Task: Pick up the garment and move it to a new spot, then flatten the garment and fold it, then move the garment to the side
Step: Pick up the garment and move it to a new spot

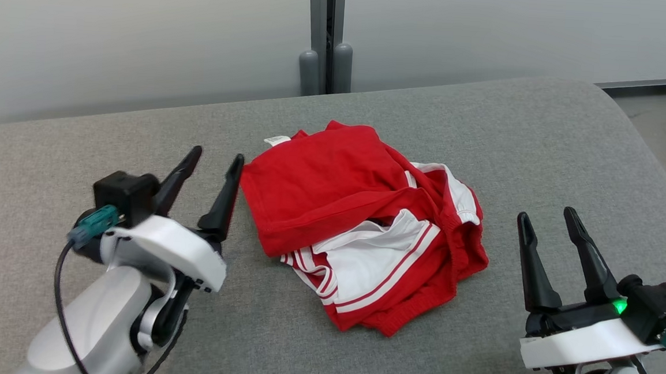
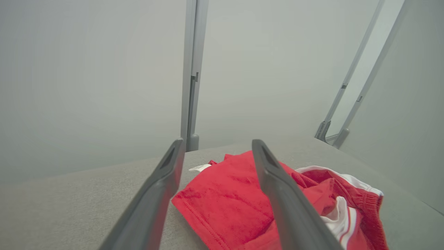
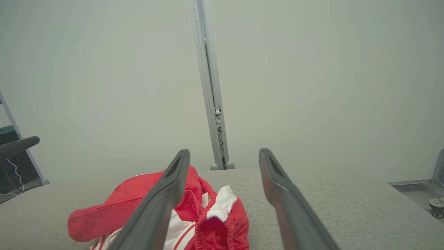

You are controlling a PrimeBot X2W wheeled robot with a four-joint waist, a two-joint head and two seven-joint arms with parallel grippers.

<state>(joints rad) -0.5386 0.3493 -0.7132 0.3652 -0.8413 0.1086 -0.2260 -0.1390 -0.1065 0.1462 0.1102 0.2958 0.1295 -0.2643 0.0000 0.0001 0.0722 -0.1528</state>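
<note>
Step in hand, I'd say: the first pick. Garment (image 1: pixel 359 223) sits bunched mid-table (image 1: pixel 99 323), not lifted yet. Left gripper (image 1: pixel 217 154) has jaws wide, empty, just beside the garment's left edge. Right gripper (image 1: pixel 546 214) is also wide and empty, well apart on the other side.

To do it well:
- Left pinches the red hem low, fingers straddling the fold.
- Right comes in on the elastic edge, so the two grips sit on opposite sides.

Heap's long axis runs diagonally, far-left to near-right. Label (image 1: pixel 278 140) is at the far-left corner. Can't tell true top or bottom while it's crumpled.
</note>
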